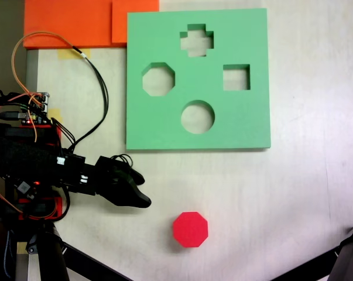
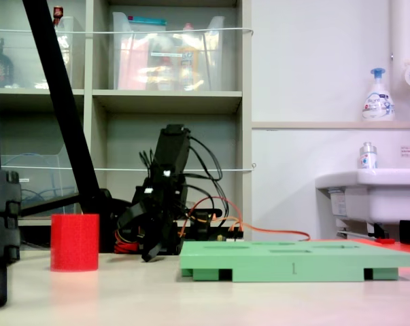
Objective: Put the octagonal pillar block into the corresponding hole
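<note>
Red octagonal pillar block upright on the bench, near the bench's bottom edge in a fixed view, apart from the tool.

A fixed view from above shows the block's eight-sided top and the octagonal hole at the green board's left side; the low side view shows the block as a plain red column and the board edge-on, cutouts unreadable. Tool lies up-left of the block, not touching; its tips show apart, partly open. In the side view the tool hangs low between block and board.

Block below board, apart.
</note>
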Controlling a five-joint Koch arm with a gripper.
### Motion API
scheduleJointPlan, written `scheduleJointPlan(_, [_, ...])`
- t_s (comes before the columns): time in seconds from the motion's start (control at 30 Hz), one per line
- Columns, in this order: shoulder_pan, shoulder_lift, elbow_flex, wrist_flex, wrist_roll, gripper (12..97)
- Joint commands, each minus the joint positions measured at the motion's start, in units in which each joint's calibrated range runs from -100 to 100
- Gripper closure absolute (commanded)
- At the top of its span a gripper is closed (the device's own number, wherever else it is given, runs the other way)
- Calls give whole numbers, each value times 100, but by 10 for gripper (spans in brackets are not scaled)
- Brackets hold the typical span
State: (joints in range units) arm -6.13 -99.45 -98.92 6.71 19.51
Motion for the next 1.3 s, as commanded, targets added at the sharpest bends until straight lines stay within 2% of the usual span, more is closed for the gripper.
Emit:
scheduleJointPlan(0.0, [-24,-55,-108,-358,532,599])
scheduleJointPlan(0.13, [-225,-55,-108,-1195,1280,634])
scheduleJointPlan(0.27, [-332,-55,2734,-4595,2090,664])
scheduleJointPlan(0.33, [-317,-55,3491,-5317,2295,693])
scheduleJointPlan(0.53, [34,-55,5525,-7329,2779,693])
scheduleJointPlan(0.67, [49,99,7101,-8071,2803,693])
scheduleJointPlan(0.8, [44,1551,8596,-9140,2803,691])
scheduleJointPlan(0.97, [-24,2250,9204,-9351,2803,690])
scheduleJointPlan(1.03, [-29,2711,9573,-9496,2799,658])
scheduleJointPlan(1.13, [-24,3730,10530,-10025,2794,510])
scheduleJointPlan(1.27, [-59,4889,11328,-10382,2759,404])
